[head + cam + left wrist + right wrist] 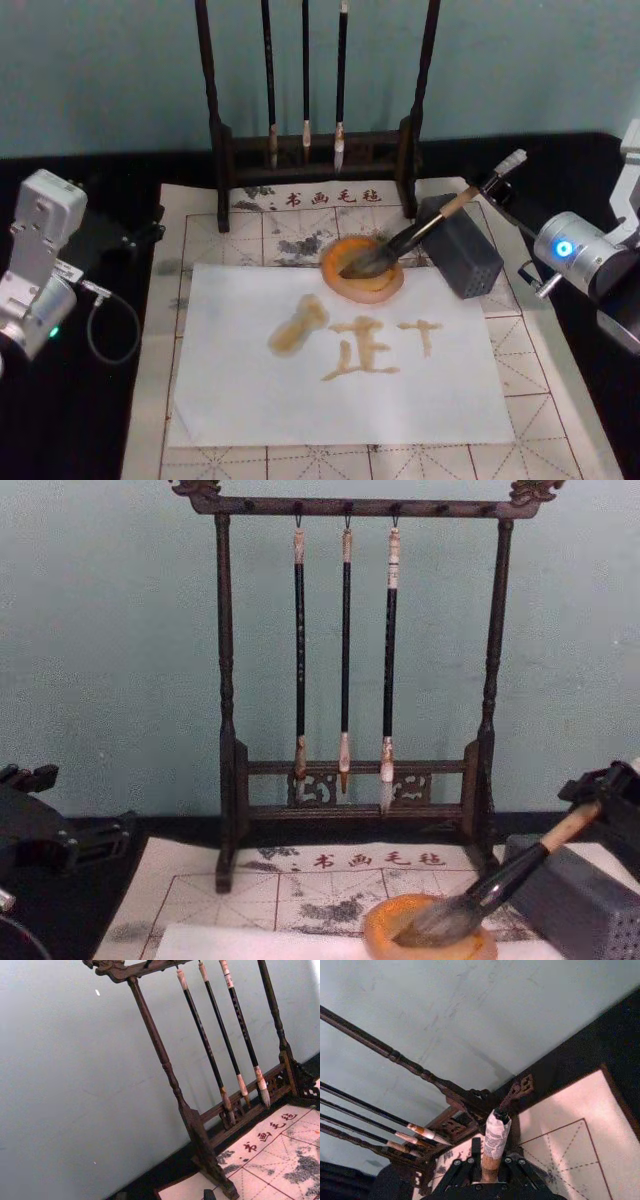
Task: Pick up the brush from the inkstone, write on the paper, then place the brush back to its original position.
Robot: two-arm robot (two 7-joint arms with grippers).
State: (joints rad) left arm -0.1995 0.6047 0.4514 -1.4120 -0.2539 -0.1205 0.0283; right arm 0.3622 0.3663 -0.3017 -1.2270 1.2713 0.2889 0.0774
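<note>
The brush (420,232) lies slanted with its bushy tip in the orange-rimmed inkstone (332,268) and its tan handle leaning over a grey block. In the chest view the brush (505,878) dips into the inkstone (385,925) the same way. My right gripper (492,188) sits at the handle's upper, tape-wrapped end, its fingers closed against both sides of the brush (495,1132). The white paper (250,400) lies in front of the inkstone and carries tan-brown strokes. My left gripper (45,830) is parked off the mat at the far left.
The grey perforated block (465,255) stands right of the inkstone under the brush handle. A dark wooden rack (350,770) with three slim hanging brushes stands at the back. The beige felt mat (540,380) with a red grid lies under everything.
</note>
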